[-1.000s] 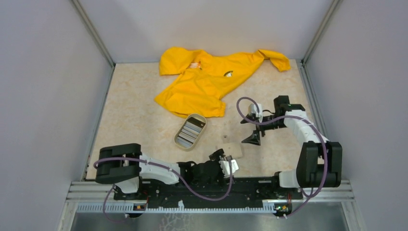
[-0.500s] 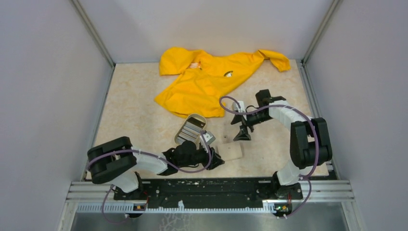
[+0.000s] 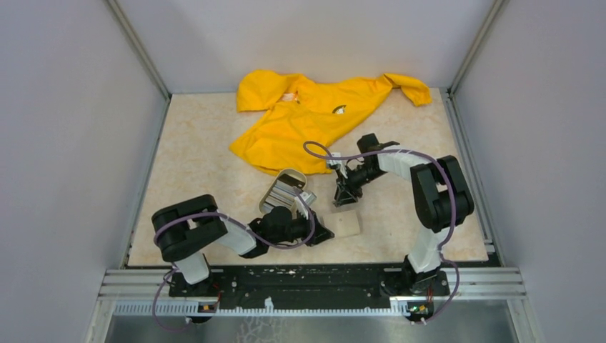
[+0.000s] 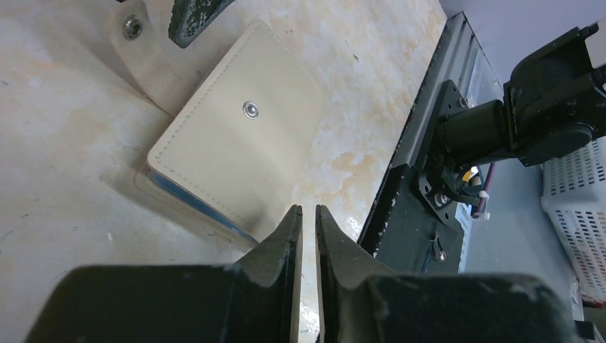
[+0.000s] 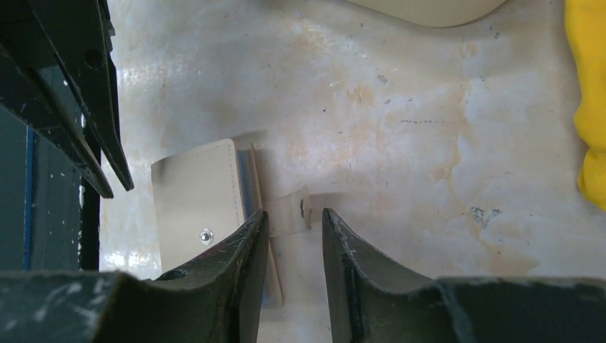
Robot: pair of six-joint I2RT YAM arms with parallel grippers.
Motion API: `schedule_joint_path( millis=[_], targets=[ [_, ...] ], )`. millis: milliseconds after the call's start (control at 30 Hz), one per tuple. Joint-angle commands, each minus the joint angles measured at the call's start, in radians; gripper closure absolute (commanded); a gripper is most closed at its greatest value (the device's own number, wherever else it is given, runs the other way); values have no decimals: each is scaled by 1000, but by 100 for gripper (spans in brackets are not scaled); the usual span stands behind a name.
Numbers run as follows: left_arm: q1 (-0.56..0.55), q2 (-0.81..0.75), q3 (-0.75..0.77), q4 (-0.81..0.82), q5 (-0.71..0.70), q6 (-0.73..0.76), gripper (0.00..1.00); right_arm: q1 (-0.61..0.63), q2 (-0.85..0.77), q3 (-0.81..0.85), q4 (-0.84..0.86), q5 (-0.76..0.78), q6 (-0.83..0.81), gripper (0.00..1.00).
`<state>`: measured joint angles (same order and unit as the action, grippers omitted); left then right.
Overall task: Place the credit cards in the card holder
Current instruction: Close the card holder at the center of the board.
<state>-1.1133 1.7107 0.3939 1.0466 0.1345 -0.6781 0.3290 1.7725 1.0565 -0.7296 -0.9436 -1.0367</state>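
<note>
L gripper (image 4: 307, 209) fingers nearly pressed together at the card holder's (image 4: 239, 143) near corner, poss. nipping its edge; R gripper (image 5: 294, 211) fingers part-spread, straddling w/o touching its snap tab (image 5: 284, 216), bare tabletop (image 5: 400, 128) open beyond R tips.

One card holder (image 3: 345, 224) lies on the one table (image 3: 200, 164). One oval tray (image 3: 291, 173) sits just behind and left of the card holder. It holds one stack of credit cards (image 3: 284, 191), packed too tightly to count. One yellow garment (image 3: 314, 121) lies well behind the card holder. Two grippers are at the card holder: the left gripper (image 3: 321, 232) at its left edge and the right gripper (image 3: 345, 200) at its far edge.
</note>
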Motion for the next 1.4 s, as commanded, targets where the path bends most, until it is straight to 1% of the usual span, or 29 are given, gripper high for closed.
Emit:
schedule_joint_path(
  millis=[0,200,367,467,600,833,967,1367],
  targets=[
    [16,15,20,52,-16,-25,84,21,26,66,-11,-8,20,69],
    [32,53,56,28,-3,-41,88,28,33,71,-17,-9,16,81],
    [48,83,83,-6,-1,-63,91,28,34,75,-37,-4,-5,94],
    [53,98,98,-39,-12,-73,96,28,28,77,-53,-14,-20,100],
    [60,110,113,-104,-46,-88,100,28,7,70,-62,-23,-36,100],
    [78,126,110,-192,-94,-140,100,28,-54,42,-111,-32,-131,100],
    [83,128,100,-218,-111,-174,100,32,-111,-7,-98,-18,-173,100],
    [84,139,100,-222,-105,-194,100,119,-268,-192,19,198,-231,100]
  ],
)
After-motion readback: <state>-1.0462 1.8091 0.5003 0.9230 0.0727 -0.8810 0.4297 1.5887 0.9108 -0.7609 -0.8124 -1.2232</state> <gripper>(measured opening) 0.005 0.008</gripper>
